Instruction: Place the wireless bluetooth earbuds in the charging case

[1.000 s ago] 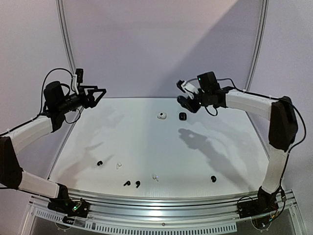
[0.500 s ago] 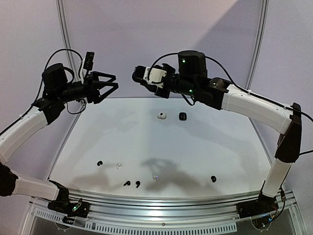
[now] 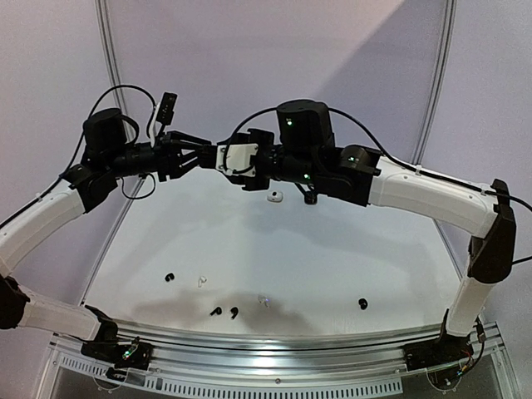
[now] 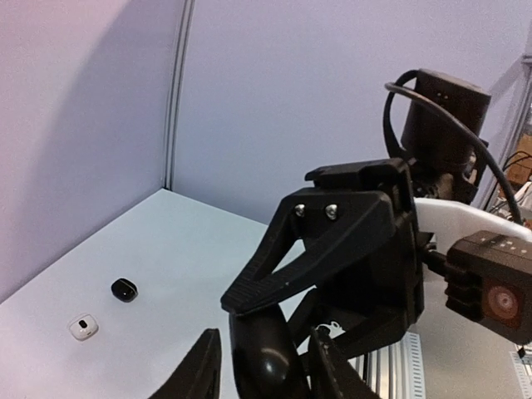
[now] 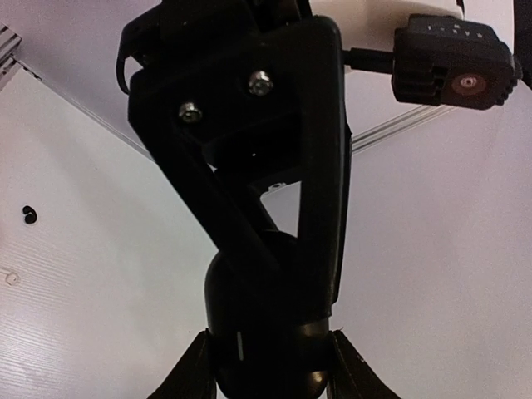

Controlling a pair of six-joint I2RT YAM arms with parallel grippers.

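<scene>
High above the table, both grippers meet on one black charging case. My right gripper is shut on its rounded body. My left gripper has come in from the opposite side and its fingers close on the same case. In the top view the left gripper and right gripper touch tip to tip and hide the case. Earbuds lie near the front edge: black ones and white ones.
A white case and a second black case sit at the back of the white table, seen also as the white case and black case. Straight rails edge the table's sides.
The right arm swung left with the black case to the middle. The left arm rose toward it and its jaws narrowed from wide open onto the case.
</scene>
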